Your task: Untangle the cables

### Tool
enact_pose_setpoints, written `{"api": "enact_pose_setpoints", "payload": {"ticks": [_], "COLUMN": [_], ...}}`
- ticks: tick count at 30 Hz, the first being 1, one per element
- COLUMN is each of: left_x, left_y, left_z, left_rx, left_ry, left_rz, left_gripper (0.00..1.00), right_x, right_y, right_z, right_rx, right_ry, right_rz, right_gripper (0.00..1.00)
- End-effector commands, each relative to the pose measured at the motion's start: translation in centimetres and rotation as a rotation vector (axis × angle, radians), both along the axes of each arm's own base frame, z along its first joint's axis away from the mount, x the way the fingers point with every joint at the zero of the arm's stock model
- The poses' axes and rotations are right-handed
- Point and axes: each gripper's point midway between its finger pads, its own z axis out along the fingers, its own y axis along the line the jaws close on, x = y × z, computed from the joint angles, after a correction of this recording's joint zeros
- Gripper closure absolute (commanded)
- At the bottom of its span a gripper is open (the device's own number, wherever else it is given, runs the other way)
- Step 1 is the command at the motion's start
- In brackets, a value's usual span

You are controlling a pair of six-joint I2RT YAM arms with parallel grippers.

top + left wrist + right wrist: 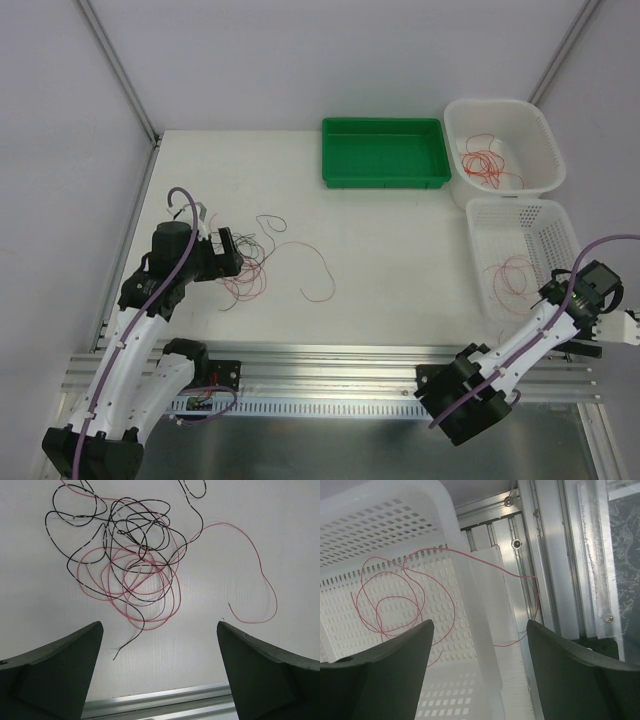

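Note:
A tangle of black and red cables [250, 268] [131, 565] lies on the white table at the left. My left gripper [228, 250] [160, 626] hovers just short of it, open, with a black cable end on the table below its fingers. One loose red cable [320, 272] [260, 580] curls to the tangle's right. Another red cable [512, 275] [395, 600] is coiled in the perforated white basket [530, 225] [465, 580]; one end drapes over the basket's wall onto the aluminium rail [540, 580]. My right gripper [600, 322] [480, 624] is above that wall, open and holding nothing.
A green tray [385, 175] stands at the back middle. A white tub [540, 130] holding red cables [485, 165] sits at the back right, behind the basket. Aluminium rails [330, 365] run along the table's near edge.

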Motion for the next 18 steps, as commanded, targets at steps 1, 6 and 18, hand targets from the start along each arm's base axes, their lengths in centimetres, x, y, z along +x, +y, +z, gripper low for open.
{"api": "enact_pose_setpoints", "payload": {"ticks": [1, 6, 18], "left_x": [0.1, 0.0, 0.0], "left_y": [-1.0, -1.2, -1.3], "left_z": [0.3, 0.3, -0.2], "left_rx": [-0.015, -0.017, -0.009], "left_ry": [-0.015, -0.017, 0.005], "left_rz": [-0.052, -0.065, -0.072], "left_gripper": [0.01, 0.01, 0.01], "right_x": [1.4, 1.9, 6.7], "right_y": [-2.0, -3.9, -5.0], "right_z": [1.9, 3.5, 3.9], "right_rx": [-0.035, -0.065, -0.11], "right_ry": [-0.061, 0.029, 0.158], "right_rz": [-0.049, -0.058, -0.047], "right_gripper": [0.21, 0.22, 0.25]}}
